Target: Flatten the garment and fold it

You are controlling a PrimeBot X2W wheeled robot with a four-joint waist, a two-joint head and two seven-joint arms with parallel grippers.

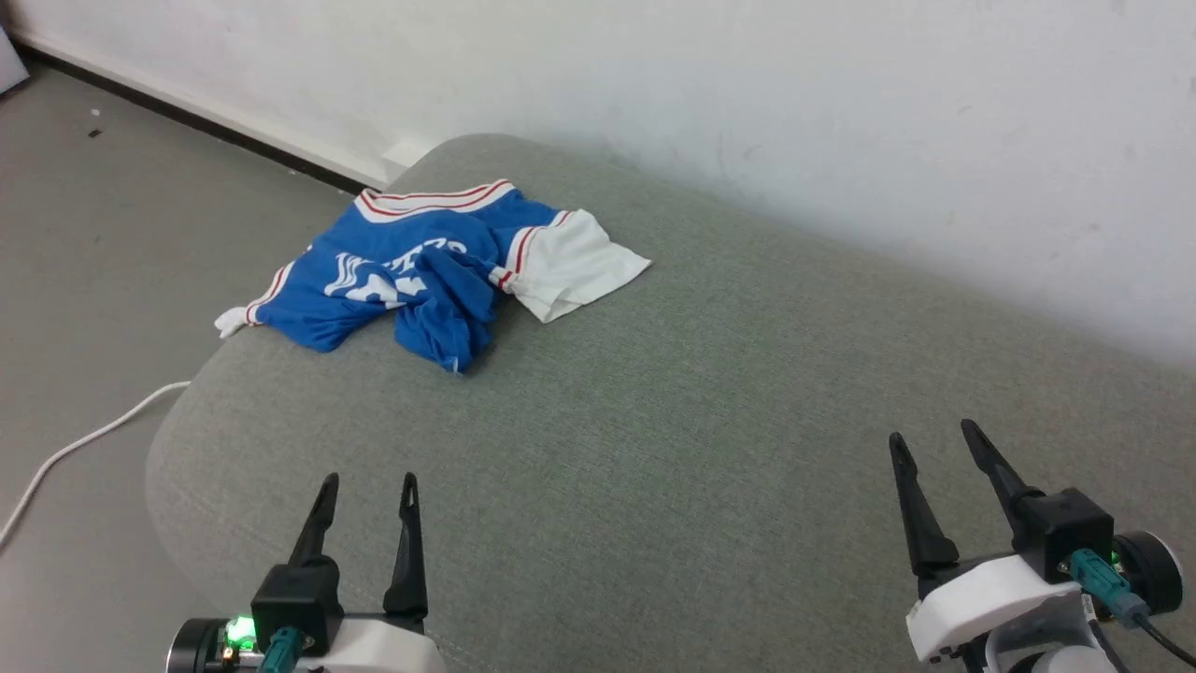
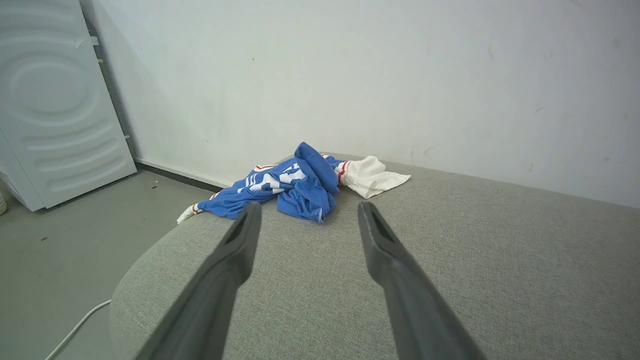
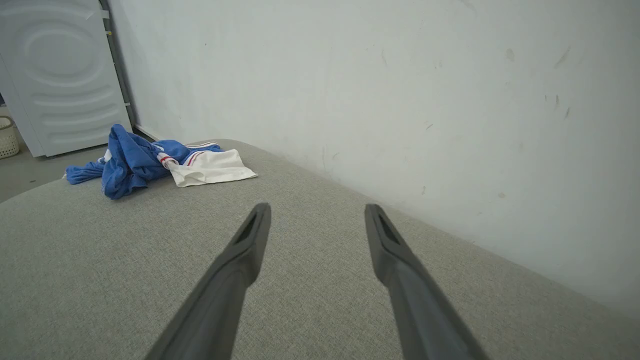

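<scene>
Pale plaster wall point(image 1: 841, 112) is running across the back, grey floor point(image 1: 84, 243) is stretching away on the robot's left, and a white ribbed appliance panel point(image 2: 55, 110) is standing by the wall in the left wrist view. Before the robot a broad grey upholstered cushion point(image 1: 673, 421) is spreading out, rounded at its left end. The garment point(image 1: 411, 271) is lying crumpled at the cushion's far left corner, near the wall, its blue body bunching over itself and one end reaching the left rim. Both pincers are hanging well short of it: the left gripper point(image 1: 369, 479) and the right gripper point(image 1: 932, 432) are each standing with fingers spread apart, grasping nothing. The white sleeve point(image 1: 575, 266) is spreading flat toward the right, and a red-and-white striped band point(image 1: 434, 199) is lying along the far side. A thin white cable point(image 1: 84, 439) is trailing over the floor.

The jersey is looking light, limp and fairly slick, so it is likely to slide and drape rather than hold a shape. Judging from the heap, the striped band and the free sleeve edge are offering the cleanest places to pinch, since the bunched blue middle is risking a grab of several layers at once.
</scene>
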